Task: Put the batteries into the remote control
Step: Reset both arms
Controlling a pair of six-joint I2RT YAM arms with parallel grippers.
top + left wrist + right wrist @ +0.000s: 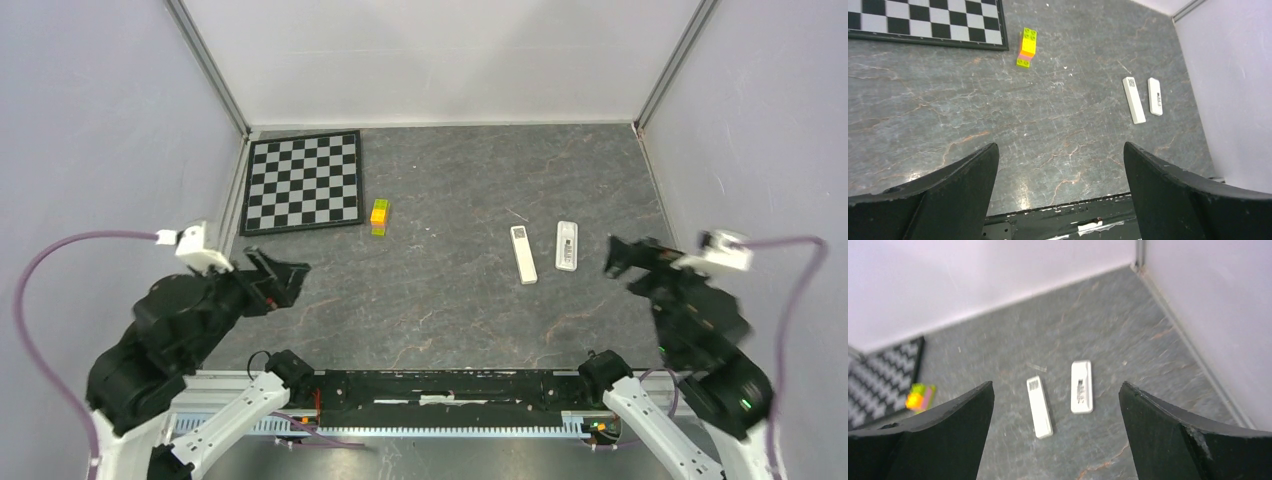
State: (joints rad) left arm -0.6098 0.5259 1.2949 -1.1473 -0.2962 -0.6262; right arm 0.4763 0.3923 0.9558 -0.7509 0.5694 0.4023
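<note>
Left pincer (1060,145) black, curved; slim white remote (1134,100), veined stone (1048,125).

White remote control (523,254), shorter piece (567,245) beside

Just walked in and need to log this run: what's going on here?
Nothing is being handled yet. The left gripper and right gripper both hover open and empty. The longer white piece and the shorter white piece, probably the remote's parts, lie side by side without touching, nearer the right arm. A chessboard and a yellow-green block sit toward the far left. No batteries show in any view.
</note>
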